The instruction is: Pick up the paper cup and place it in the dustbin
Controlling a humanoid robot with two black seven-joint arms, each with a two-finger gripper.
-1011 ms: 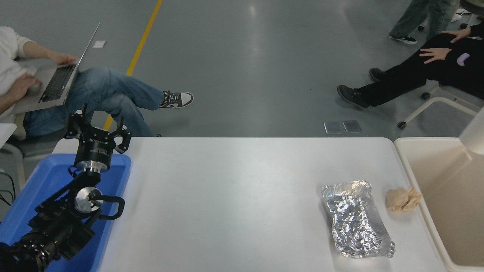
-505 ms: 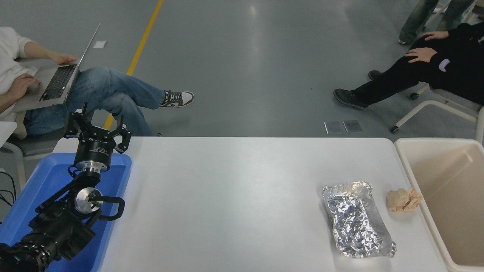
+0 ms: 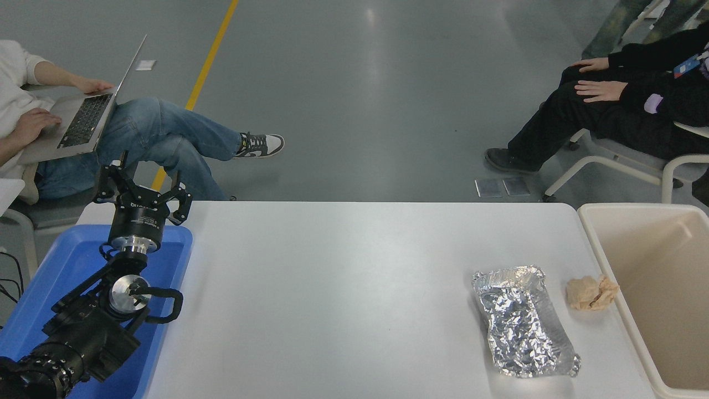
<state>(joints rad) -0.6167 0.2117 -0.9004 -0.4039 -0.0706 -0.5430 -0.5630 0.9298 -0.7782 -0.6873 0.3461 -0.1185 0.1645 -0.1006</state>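
Note:
The dustbin (image 3: 606, 260) is a large beige tub at the table's right edge; the part of its inside that shows is bare. The paper cup is not in view. My left gripper (image 3: 142, 185) is parked over the blue tray at the lower left, its fingers spread open and empty. My right arm and gripper are out of view.
A crumpled foil tray (image 3: 520, 321) and a crumpled tan paper ball (image 3: 591, 292) lie on the white table (image 3: 343, 288) near the dustbin. A blue tray (image 3: 61, 266) sits at the left. One person with a laptop sits at the far left, another sits at the top right.
A white object at the right edge above the dustbin has moved out of view. The seated person at the top right has shifted. The left arm has not moved.

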